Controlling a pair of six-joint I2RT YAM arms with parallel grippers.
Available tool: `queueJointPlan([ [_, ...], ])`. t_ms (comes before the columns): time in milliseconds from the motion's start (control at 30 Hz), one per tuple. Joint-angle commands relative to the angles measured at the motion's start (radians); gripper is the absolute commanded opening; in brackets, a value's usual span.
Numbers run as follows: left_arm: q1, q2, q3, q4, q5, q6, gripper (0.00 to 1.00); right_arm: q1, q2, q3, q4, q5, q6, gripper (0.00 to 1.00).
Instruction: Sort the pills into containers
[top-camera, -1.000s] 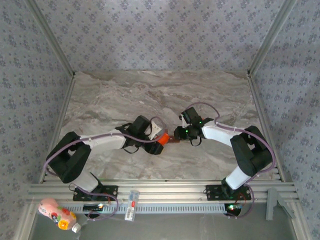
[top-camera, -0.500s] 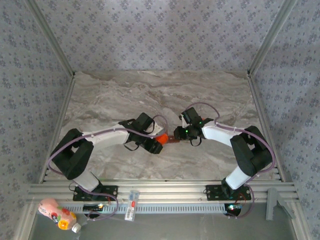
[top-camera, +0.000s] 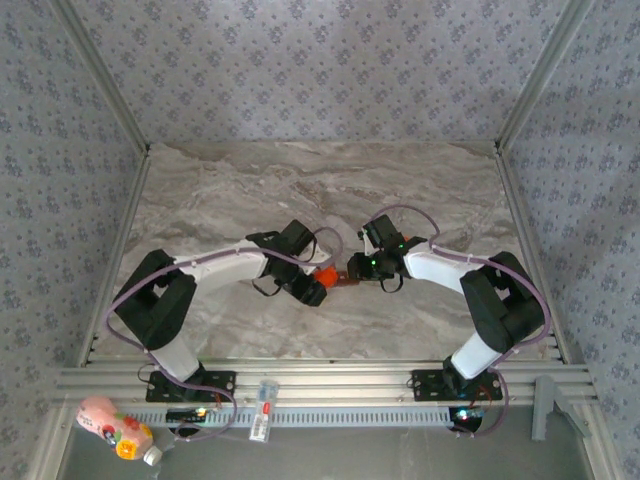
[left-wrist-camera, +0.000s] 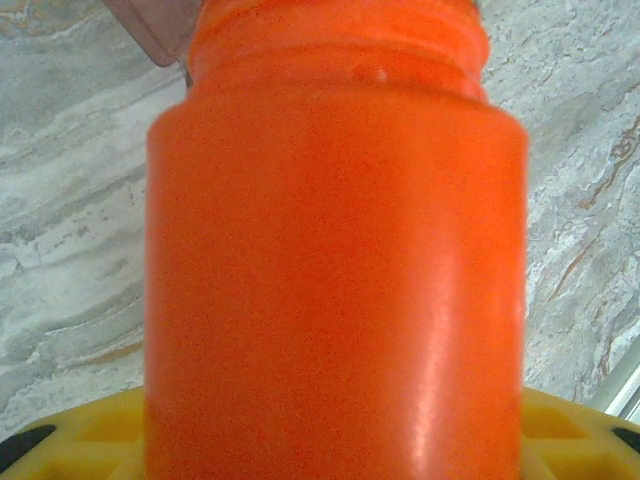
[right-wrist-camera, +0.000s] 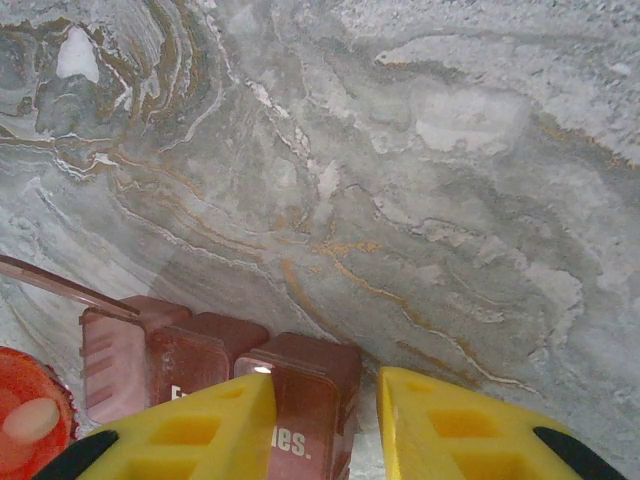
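The left gripper (top-camera: 314, 284) grasps the orange bottle (left-wrist-camera: 335, 260), whose mouth points toward the containers (right-wrist-camera: 190, 350). The right gripper (right-wrist-camera: 326, 412) is clenched on the containers' end compartment. The containers rest mid-table on the marble table (right-wrist-camera: 450, 180), and one lid (right-wrist-camera: 60, 285) stands open. A pale pill (right-wrist-camera: 30, 420) lies in the bottle's mouth, just beside the containers.

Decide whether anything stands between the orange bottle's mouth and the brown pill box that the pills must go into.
Nothing visible does. In the right wrist view the open mouth of the bottle lies right beside the end compartment of the pill box; a pill shows inside the mouth.
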Motion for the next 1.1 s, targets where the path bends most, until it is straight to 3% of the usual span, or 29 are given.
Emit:
queueJointPlan([
  [0, -0.013, 0.022, 0.043, -0.068, -0.011, 0.033, 0.0, 0.005, 0.025, -0.026, -0.031, 0.014, 0.013, 0.34],
  [1067, -0.016, 0.085, 0.16, -0.246, -0.084, 0.091, 0.0, 0.009, 0.032, -0.031, -0.026, 0.016, 0.015, 0.34],
])
